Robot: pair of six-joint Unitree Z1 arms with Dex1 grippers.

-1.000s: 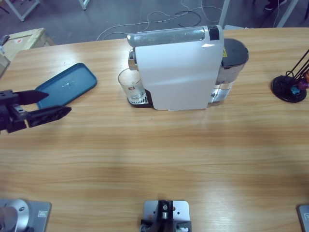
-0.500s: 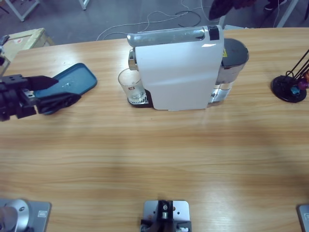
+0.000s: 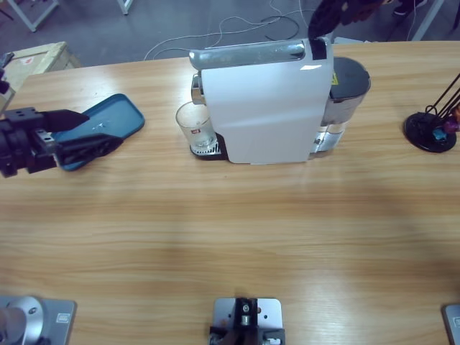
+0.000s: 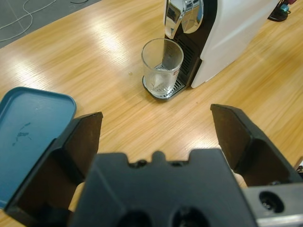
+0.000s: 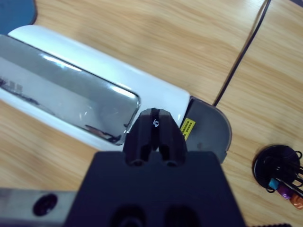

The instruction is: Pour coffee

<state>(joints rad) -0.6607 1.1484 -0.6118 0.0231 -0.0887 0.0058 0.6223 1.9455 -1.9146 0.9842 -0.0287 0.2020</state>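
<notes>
While the left pincer [image 3: 83, 135] hovers spread and empty over the blue tray [image 3: 108, 118], it faces the glass [image 4: 162, 66], likely lining up a grasp. That empty glass sits on the drip grate under the spout of the white coffee machine [image 3: 266, 108] on the table [image 3: 230, 230], ready for coffee; its red logo is unreadable. Above the machine's top, the right pincer [image 5: 155, 124] is clenched, probably to press something.

Glossy white plastic coffee machine [image 3: 267, 111] with mirror-bright chrome lid [image 5: 66, 101]; clear smooth glass cup [image 4: 162, 64]; matt blue plastic tray [image 3: 100, 126]; satin-varnished grained wooden table [image 3: 237, 237]; 2 matt black grippers
</notes>
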